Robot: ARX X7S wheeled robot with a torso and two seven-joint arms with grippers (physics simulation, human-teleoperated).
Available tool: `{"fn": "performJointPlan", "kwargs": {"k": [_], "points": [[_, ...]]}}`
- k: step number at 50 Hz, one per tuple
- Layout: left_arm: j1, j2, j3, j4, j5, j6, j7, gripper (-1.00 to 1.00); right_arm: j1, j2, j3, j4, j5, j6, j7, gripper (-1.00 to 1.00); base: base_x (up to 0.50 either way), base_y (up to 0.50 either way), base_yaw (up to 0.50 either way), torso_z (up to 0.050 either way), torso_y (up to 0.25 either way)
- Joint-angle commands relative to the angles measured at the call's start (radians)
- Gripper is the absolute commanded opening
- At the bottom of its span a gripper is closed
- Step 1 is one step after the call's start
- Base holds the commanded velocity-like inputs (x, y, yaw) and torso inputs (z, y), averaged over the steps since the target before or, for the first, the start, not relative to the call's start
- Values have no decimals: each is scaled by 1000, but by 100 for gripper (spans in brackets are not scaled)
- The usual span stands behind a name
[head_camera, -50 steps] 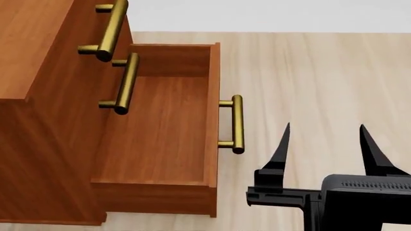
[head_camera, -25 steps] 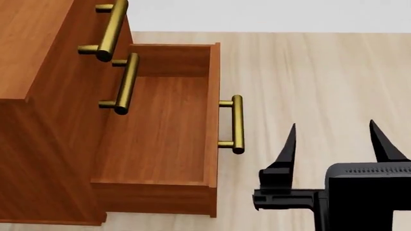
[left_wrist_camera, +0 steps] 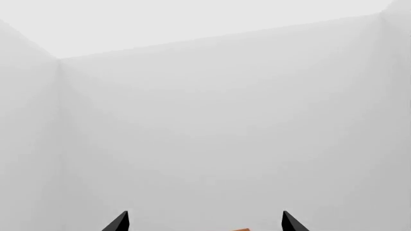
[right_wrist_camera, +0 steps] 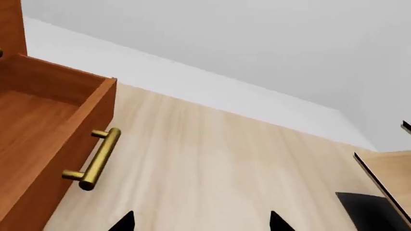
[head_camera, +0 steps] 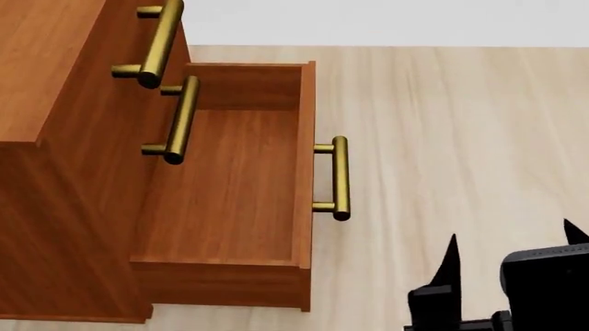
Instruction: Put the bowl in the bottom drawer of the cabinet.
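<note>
Beside the cabinet (head_camera: 55,138), bottom drawer (head_camera: 230,186) pulled out and bare inside, right gripper (head_camera: 511,258) spread wide, cut off at frame edge, left gripper (left_wrist_camera: 204,221) parted, only tips showing, bowl unseen

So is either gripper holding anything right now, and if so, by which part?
Nothing is held. The right gripper is open over bare tabletop, clear of the bottom drawer. The left gripper is open too, facing a blank wall.

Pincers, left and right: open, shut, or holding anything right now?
Left pincer: open, nothing between the tips.
Right pincer: open, empty, beside the pulled-out bottom drawer.
</note>
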Motion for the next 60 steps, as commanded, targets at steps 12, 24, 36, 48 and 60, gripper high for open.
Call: {"fn": "performJointPlan", "kwargs": {"k": [12,24,36,48,60], "points": [[3,-2,5,7,-8,2,-7,100,-137,132,195,-1,319,73,134,100,0,0,0,0,0],[0,-5,3,15,-17,-3,-13,100,-249,172,175,19,269,-16,124,100,0,0,0,0,0],[-4,-7,4,8,-20,3,-13,100,-347,192,167,54,205,-100,98,100,0,0,0,0,0],[-2,-9,12,1,-17,12,-12,100,-416,206,186,63,191,-125,93,100,0,0,0,0,0],[0,-8,21,-4,-12,22,-12,100,-474,205,184,105,141,-190,68,100,0,0,0,0,0]]}}
